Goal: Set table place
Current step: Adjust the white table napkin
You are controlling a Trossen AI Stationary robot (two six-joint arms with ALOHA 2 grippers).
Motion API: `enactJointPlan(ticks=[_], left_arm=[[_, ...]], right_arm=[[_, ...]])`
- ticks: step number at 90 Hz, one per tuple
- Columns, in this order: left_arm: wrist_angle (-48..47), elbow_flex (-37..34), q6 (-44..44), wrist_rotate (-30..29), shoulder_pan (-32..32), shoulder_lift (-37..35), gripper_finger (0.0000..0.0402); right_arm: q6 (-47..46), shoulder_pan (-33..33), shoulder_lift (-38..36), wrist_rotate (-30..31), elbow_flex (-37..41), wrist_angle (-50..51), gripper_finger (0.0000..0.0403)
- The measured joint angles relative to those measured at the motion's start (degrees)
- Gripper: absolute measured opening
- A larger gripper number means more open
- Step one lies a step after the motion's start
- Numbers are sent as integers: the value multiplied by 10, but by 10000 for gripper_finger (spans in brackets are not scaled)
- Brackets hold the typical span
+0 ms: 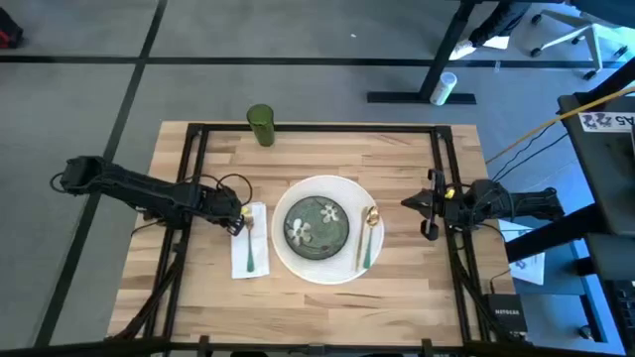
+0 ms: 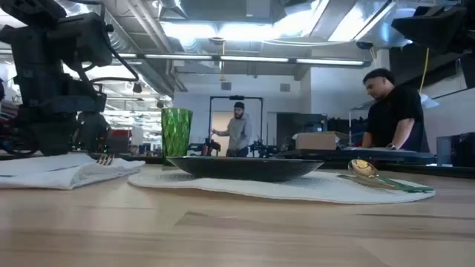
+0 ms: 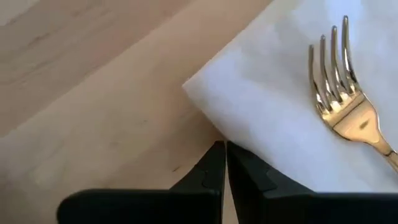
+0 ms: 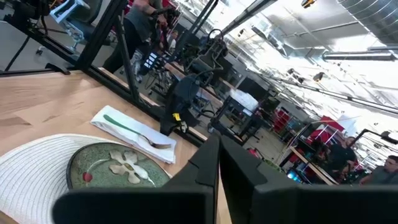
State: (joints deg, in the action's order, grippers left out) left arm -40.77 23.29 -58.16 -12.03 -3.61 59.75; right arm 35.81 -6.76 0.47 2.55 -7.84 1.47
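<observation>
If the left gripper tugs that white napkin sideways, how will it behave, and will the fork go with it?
The napkin looks soft and thin, folded with rumpled edges in the low view, so it would probably bunch rather than slide flat. The fork lies loose on top, so it would likely ride along or slip off. The left gripper, shut, sits at the napkin's edge.

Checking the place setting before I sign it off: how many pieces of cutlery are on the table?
2. A gold fork with a green handle lies on the white napkin left of the plate. A gold spoon lies on the white placemat's right side. None seems hidden.
</observation>
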Motion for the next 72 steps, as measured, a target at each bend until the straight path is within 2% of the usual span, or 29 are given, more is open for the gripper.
enactJointPlan(ticks=[54,72], left_arm=[[1,0,3,-32,0,0,0],[40,-14,13,-33,0,0,0]], right_arm=[[0,0,0,-2,0,0,0],[0,0,0,-2,0,0,0]])
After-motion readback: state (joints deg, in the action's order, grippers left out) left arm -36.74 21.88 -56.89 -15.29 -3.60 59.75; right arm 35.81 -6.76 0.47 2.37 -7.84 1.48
